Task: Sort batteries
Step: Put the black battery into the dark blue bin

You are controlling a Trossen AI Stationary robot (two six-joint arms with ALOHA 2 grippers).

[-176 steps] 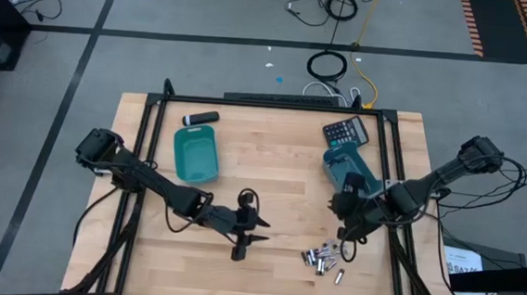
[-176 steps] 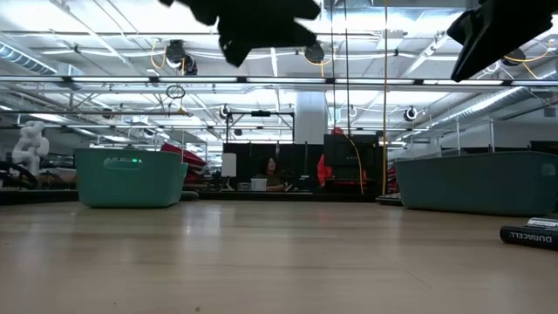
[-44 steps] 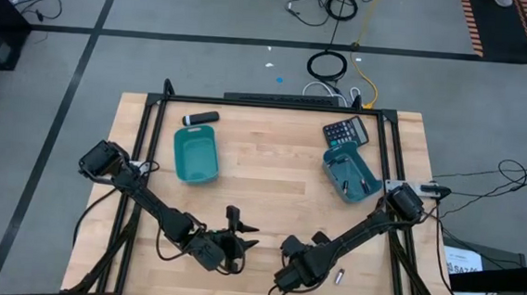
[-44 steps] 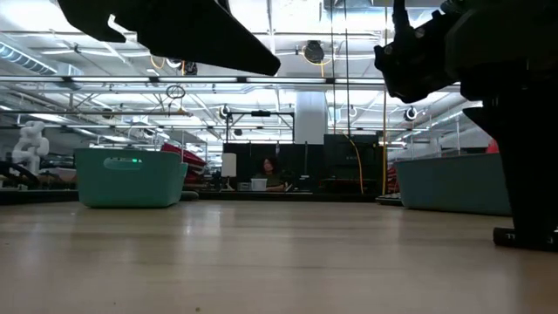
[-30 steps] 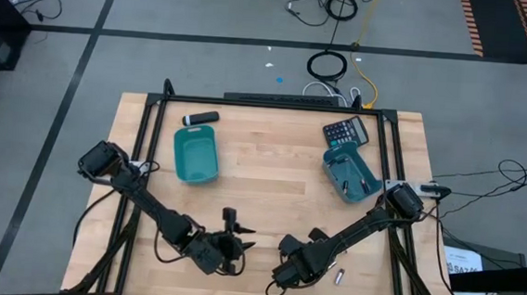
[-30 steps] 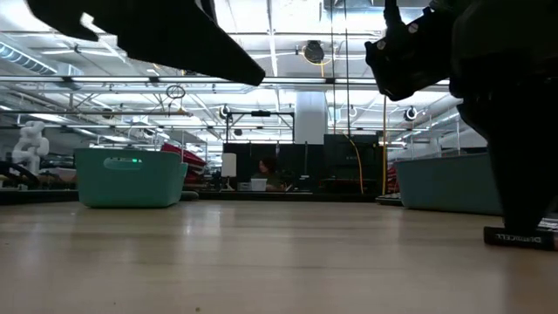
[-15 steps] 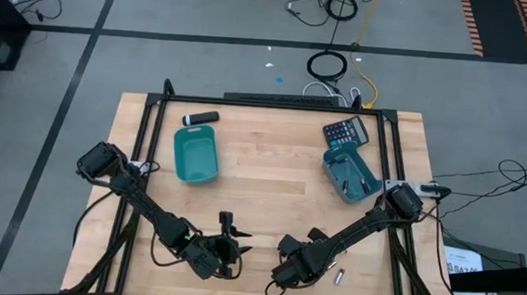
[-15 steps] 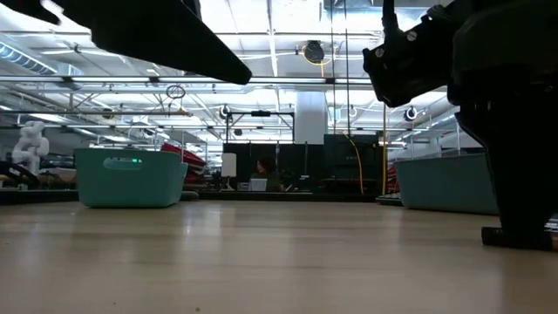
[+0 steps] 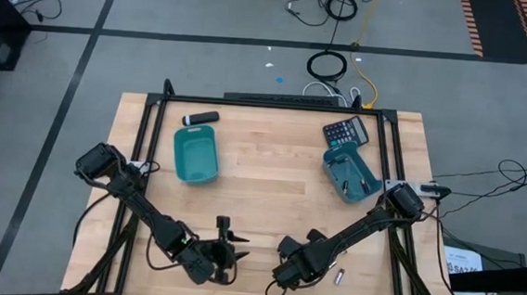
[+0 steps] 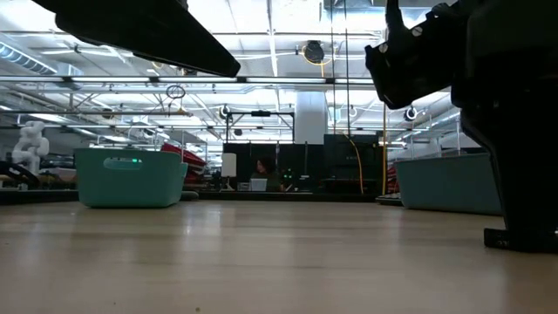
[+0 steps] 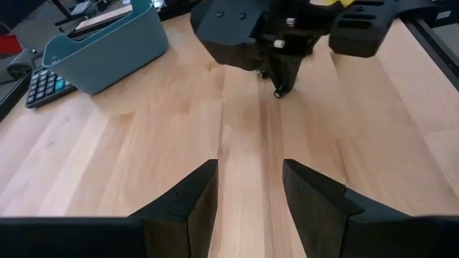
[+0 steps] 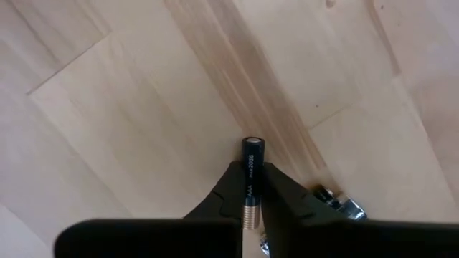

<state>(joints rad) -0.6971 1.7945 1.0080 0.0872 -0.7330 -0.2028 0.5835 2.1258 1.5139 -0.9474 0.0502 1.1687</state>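
A black battery is pinched between the closed fingers of the right gripper, low over the wooden table near its front edge. The left gripper is held open and empty just beside it.

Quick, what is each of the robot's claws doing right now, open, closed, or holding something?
Left gripper: open, holding nothing, above bare wood near the table's front edge.
Right gripper: shut on a slim dark battery, low over the table.
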